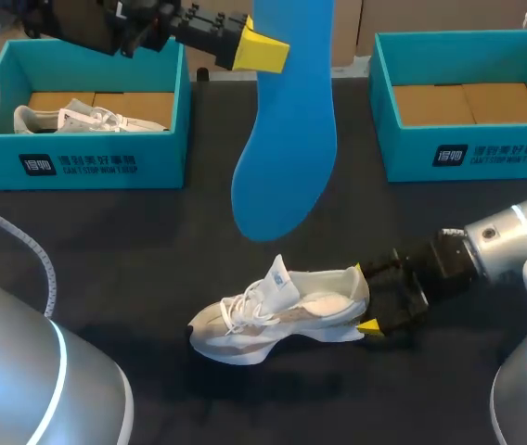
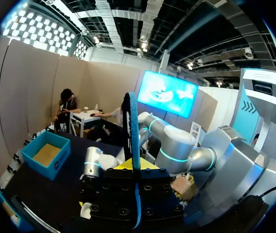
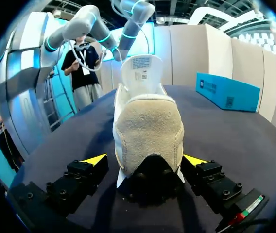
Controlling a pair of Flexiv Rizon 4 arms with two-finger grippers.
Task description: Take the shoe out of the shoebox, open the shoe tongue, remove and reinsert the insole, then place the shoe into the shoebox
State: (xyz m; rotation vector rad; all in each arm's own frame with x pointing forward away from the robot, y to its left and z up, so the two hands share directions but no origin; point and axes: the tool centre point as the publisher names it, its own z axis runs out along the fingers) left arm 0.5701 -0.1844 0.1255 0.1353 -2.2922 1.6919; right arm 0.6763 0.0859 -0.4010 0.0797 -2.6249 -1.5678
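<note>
A white shoe [image 1: 277,315] lies on its sole on the dark table, toe to the left, tongue raised. My right gripper [image 1: 364,298] is open at its heel, one yellow-tipped finger on each side. In the right wrist view the heel [image 3: 147,131] sits between the spread fingers [image 3: 93,161], with a small gap on at least one side. My left gripper [image 1: 262,48] is shut on the upper end of a blue insole [image 1: 287,139], which hangs high over the table's middle. In the left wrist view the insole [image 2: 133,131] stands edge-on out of the left gripper [image 2: 135,167].
A teal shoebox [image 1: 96,162] at the back left holds another white shoe [image 1: 87,119]. A second teal shoebox [image 1: 468,153] stands at the back right, showing only its cardboard floor. Dark tabletop [image 1: 152,241] lies around the shoe.
</note>
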